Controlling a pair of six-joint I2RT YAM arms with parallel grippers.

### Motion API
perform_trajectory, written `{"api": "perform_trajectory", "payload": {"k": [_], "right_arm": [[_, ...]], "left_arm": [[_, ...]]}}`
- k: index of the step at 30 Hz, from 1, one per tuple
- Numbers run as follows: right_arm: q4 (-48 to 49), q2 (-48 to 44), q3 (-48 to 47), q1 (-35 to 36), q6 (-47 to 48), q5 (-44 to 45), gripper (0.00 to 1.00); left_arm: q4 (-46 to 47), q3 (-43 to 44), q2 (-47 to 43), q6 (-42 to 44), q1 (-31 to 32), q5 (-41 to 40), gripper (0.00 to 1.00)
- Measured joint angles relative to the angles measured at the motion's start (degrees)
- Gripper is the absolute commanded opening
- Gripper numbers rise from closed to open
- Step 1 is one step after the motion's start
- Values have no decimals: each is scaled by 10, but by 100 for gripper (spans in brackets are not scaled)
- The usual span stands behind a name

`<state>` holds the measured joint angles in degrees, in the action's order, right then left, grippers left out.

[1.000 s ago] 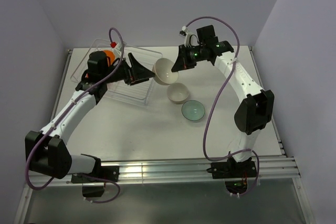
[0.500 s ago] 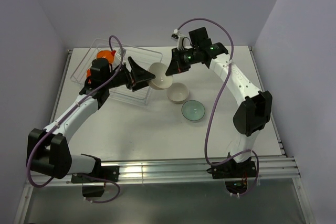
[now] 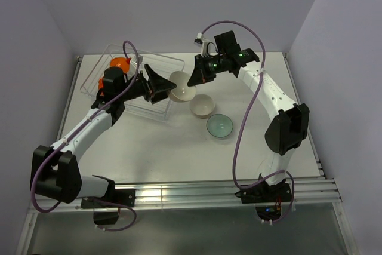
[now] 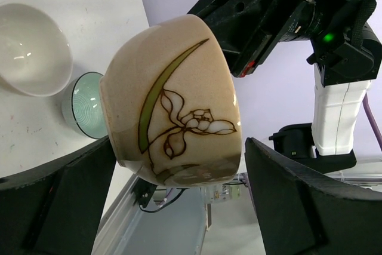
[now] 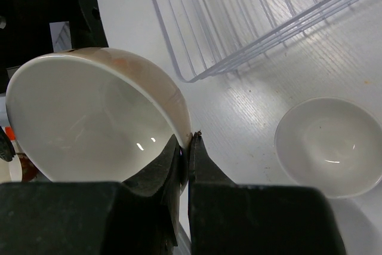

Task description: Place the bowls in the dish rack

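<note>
Pinches cream bowl (image 4: 173,100) by the rim in right pincer (image 5: 186,147), offering it inside wide-open, empty left pincer (image 4: 179,143) for handover to dish rack (image 5: 239,22).

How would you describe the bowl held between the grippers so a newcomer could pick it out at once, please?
Start at the dish rack at the far left of the table. Just off its right edge, the right gripper pinches the rim of a cream bowl in mid-air. Unlike the plain cream bowl and teal bowl on the table, it carries a painted flower.
</note>
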<state>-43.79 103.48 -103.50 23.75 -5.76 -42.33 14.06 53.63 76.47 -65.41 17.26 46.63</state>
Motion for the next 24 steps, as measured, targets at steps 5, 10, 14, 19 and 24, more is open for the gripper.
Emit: {"api": "perform_trajectory", "payload": {"k": [5, 10, 14, 19, 24], "right_arm": [[1, 0, 0, 1, -2, -4, 0], [1, 0, 0, 1, -2, -3, 0], [1, 0, 0, 1, -2, -3, 0], [-1, 3, -3, 2, -2, -3, 16], [0, 30, -27, 6, -10, -8, 30]], "left_arm": [[0, 0, 2, -3, 2, 0, 82], [0, 0, 3, -4, 2, -1, 60], [1, 0, 3, -5, 2, -1, 25], [-2, 0, 3, 0, 2, -3, 0], [-18, 2, 3, 22, -9, -12, 0]]}}
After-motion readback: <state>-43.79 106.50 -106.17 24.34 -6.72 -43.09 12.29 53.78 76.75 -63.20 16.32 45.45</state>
